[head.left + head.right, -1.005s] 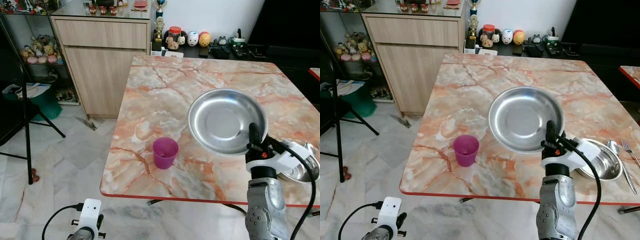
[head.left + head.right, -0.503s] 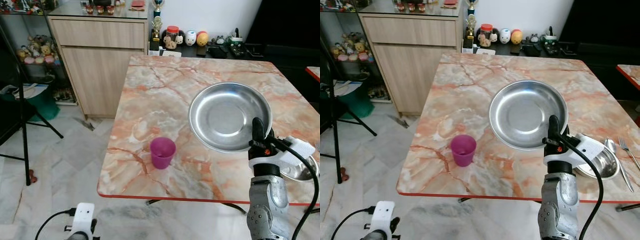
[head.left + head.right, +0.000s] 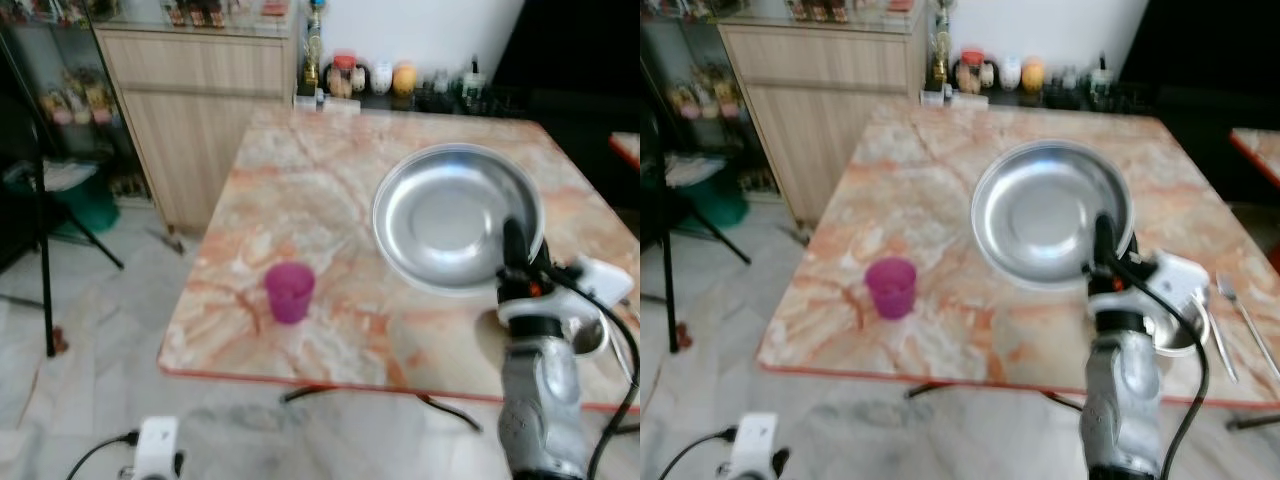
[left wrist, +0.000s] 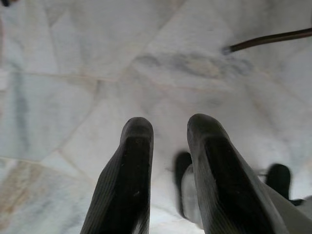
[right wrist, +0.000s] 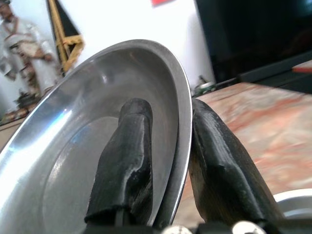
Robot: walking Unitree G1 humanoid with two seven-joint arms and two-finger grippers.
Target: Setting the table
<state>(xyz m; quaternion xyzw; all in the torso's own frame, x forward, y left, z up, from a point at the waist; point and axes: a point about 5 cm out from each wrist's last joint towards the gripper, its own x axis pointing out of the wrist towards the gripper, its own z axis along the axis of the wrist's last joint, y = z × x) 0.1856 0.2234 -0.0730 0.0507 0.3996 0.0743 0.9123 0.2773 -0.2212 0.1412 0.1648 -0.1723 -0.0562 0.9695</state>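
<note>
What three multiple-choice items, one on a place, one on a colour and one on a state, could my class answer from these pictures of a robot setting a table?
1. Where does the cup stand?
A. on the marble table, near its front left part
B. on the floor
C. inside the plate

2. What colour is the cup?
A. green
B. purple
C. white

3. What is the right gripper doing?
A. hanging open over the floor
B. lying flat on the table
C. pinching the rim of the steel plate

Answers:
1 A, it sits on the tabletop left of the plate.
2 B, it is plainly purple.
3 C, one finger lies on each side of the rim.
</note>
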